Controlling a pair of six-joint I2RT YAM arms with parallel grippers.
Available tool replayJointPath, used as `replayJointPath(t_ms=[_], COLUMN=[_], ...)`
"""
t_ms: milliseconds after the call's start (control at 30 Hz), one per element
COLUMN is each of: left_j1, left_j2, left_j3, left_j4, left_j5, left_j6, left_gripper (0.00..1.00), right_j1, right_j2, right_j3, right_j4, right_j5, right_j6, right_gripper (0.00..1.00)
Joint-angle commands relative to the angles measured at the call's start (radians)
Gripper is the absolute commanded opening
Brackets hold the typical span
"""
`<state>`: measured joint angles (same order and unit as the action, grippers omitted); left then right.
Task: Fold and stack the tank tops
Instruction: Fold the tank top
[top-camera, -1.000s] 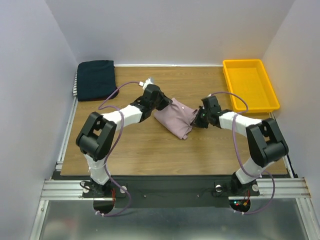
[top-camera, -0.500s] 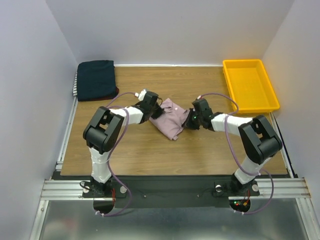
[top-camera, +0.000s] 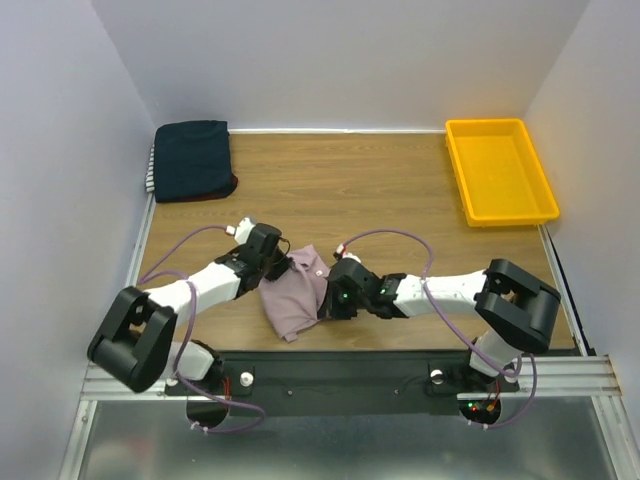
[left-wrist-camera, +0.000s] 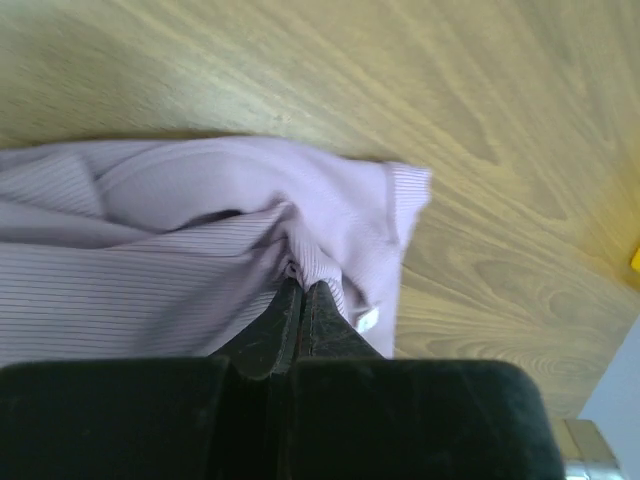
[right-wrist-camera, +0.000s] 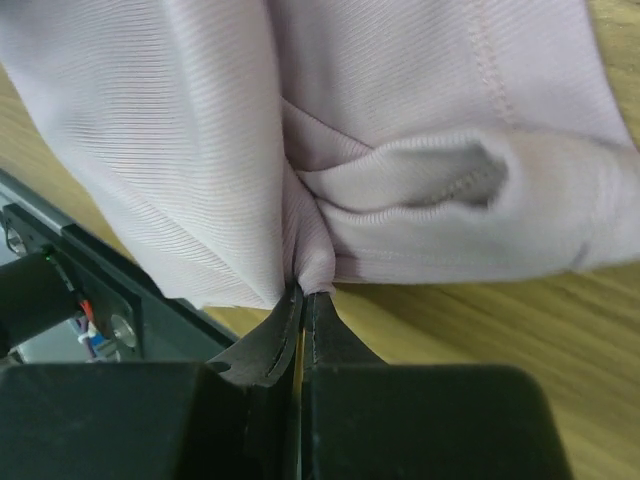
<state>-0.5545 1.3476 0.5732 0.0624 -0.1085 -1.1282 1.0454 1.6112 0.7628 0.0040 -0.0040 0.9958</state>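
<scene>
L tool (left-wrist-camera: 300, 287), R tool (right-wrist-camera: 303, 293) both pinching pink ribbed top (top-camera: 290, 300) (soft, bunched).

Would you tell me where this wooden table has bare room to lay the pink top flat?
Free: wooden table between folded dark navy tank top stack and the yellow plastic tray. Crowded: near edge, where left end effector and right end effector pinch the pale pink cloth top.
</scene>
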Motion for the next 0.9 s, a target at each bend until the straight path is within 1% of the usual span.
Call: replayJointPath(t_ms=[0, 133, 333, 433, 867], left_j1=[0.010, 0.010, 0.011, 0.011, 0.013], left_j2=[-0.125, -0.163, -0.064, -0.012, 0.093], left_j3=[0.106, 0.218, 0.342, 0.367, 0.496], left_j4=[-0.147, -0.199, -0.236, -0.222, -0.193], left_j5=[-0.117, -0.140, -0.108, -0.082, -0.030], left_j6=[0.074, 0.108, 0.172, 0.183, 0.183], left_gripper=[0.00, 0.00, 0.00, 0.00, 0.00], right_j1=[0.013, 0.013, 0.013, 0.013, 0.011], right_j2=[-0.066, -0.102, -0.145, -0.148, -0.229], right_j3=[0.067, 0.121, 0.176, 0.188, 0.211], right_j4=[-0.032, -0.056, -0.082, -0.091, -0.139], right_j5=[0.045, 0.048, 0.073, 0.079, 0.159], right_j6=[0.035, 0.032, 0.023, 0.020, 0.010], right_gripper=[0.01, 0.00, 0.00, 0.00, 0.00])
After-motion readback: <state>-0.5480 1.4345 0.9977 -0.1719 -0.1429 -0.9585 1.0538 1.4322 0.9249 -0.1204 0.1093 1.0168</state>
